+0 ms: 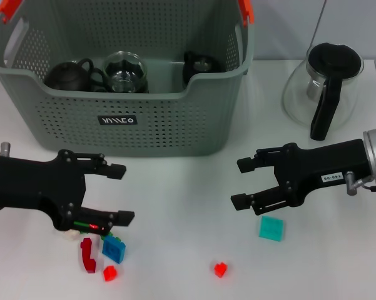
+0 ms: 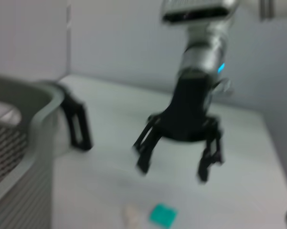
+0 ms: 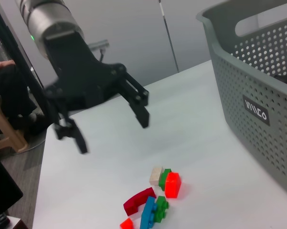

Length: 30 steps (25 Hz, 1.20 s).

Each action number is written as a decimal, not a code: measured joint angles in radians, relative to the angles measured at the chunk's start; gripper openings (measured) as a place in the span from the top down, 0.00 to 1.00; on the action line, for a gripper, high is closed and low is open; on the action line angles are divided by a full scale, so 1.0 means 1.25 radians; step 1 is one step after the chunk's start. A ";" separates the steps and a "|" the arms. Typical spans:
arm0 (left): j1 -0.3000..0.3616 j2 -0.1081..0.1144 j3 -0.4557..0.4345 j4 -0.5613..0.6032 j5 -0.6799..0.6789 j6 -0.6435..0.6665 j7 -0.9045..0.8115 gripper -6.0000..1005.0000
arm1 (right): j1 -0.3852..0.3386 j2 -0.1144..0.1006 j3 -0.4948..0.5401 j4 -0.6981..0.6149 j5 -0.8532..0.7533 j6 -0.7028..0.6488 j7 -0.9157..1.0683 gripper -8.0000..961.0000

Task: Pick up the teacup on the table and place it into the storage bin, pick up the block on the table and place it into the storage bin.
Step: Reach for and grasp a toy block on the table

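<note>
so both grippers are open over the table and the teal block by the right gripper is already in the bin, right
Not quite. The left gripper and right gripper are open, but the head view shows the teal block on the table beside the right gripper, not in the storage bin.

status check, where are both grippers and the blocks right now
Left gripper open, empty, over the pile of small coloured blocks. Right gripper open, empty, just above the teal block. Grey-green perforated storage bin holds dark teaware. Nothing blocking either.
</note>
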 joint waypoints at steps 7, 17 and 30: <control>-0.007 -0.014 0.005 0.003 0.090 -0.089 0.013 0.17 | 0.001 0.004 0.000 0.004 0.000 0.005 0.000 0.05; 0.000 -0.025 0.100 -0.009 0.156 -0.119 0.118 0.16 | 0.001 0.005 0.000 0.009 0.000 0.015 0.000 0.05; -0.025 -0.024 0.176 -0.068 0.214 -0.169 0.127 0.16 | -0.001 0.020 -0.001 0.011 0.000 0.034 0.000 0.05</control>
